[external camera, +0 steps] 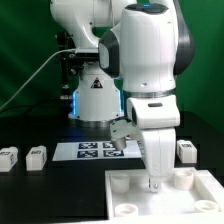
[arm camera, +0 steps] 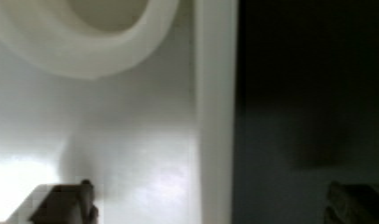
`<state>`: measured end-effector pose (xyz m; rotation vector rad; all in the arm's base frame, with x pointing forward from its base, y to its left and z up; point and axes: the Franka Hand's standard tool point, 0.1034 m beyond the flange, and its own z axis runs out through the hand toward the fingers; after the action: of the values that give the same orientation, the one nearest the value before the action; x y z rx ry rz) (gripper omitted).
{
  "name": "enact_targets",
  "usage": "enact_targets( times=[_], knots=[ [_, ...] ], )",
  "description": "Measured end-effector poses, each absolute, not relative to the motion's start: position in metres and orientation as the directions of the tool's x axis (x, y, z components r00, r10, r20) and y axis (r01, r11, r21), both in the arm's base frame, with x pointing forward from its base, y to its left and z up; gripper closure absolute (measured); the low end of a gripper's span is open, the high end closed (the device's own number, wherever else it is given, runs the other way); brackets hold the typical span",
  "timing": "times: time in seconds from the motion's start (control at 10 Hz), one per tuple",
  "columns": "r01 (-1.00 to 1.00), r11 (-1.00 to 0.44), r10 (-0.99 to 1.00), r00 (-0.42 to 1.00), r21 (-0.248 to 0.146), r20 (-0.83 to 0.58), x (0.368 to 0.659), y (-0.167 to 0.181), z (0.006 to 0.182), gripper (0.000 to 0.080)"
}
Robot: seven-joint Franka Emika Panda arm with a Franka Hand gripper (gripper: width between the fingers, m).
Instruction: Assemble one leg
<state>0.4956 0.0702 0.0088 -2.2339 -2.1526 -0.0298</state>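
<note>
Three small white tagged legs lie on the dark table in the exterior view: two at the exterior view's left [external camera: 8, 156] [external camera: 37, 155] and one at its right [external camera: 186, 150]. My gripper [external camera: 153, 183] is low over the wide white panel [external camera: 125, 200], well away from all of them. In the wrist view my gripper [arm camera: 212, 206] is open, with the fingertips [arm camera: 61, 205] far apart. Between them are only the panel's surface [arm camera: 115, 130] and its edge against the dark table. No leg shows in the wrist view.
The marker board [external camera: 95, 150] lies on the table behind the panel, in front of the robot base [external camera: 95, 95]. A round corner hole of the panel [arm camera: 97, 20] shows in the wrist view. Dark table [arm camera: 310, 100] lies beside the panel edge.
</note>
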Motion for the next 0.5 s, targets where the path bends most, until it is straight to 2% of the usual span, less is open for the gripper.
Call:
enact_targets(
  times=[0.2,0.5],
  knots=[
    [0.996,-0.088,0.995,0.089,-0.015,0.04,0.495,0.071,0.011,0.015],
    [0.955,-0.298,0.954,0.297,0.007,0.036,0.484,0.089,0.04,0.015]
  ],
)
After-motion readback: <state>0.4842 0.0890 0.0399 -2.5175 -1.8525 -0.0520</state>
